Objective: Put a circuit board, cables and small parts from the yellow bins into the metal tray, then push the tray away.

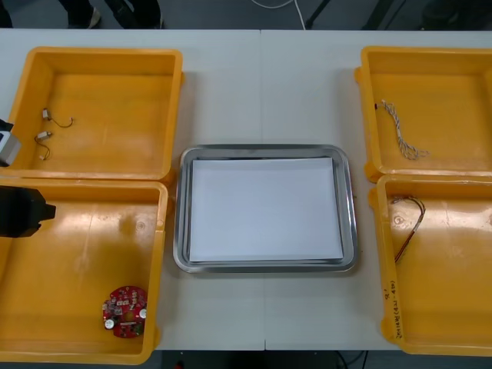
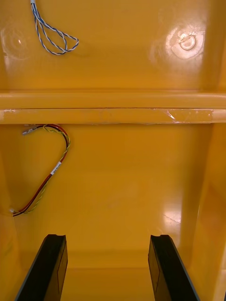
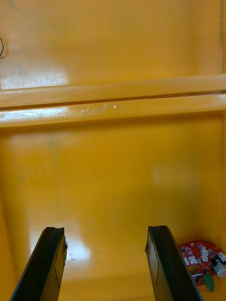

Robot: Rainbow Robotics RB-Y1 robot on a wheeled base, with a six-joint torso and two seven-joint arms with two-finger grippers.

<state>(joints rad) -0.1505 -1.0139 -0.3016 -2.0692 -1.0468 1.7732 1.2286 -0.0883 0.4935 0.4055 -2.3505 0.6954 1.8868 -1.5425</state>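
Note:
My left gripper (image 3: 106, 265) hangs open over the floor of the near left yellow bin (image 1: 77, 246), nothing between its fingers. A round red circuit board (image 3: 201, 264) lies just beside one finger; in the front view this circuit board (image 1: 125, 311) sits at the bin's near right corner. My left arm (image 1: 23, 211) shows black at the table's left edge. My right gripper (image 2: 107, 268) is open above the near right yellow bin (image 1: 453, 292). The red and yellow cable (image 2: 47, 174) lies ahead of it, towards one side. The metal tray (image 1: 179, 231), white inside, sits at the centre.
The far left bin (image 1: 115, 84) holds small metal parts (image 1: 44, 135). A twisted blue and white cable (image 1: 400, 131) lies in the far right bin (image 1: 446, 84), and shows as the blue and white cable (image 2: 52, 33) past the bin walls in the right wrist view.

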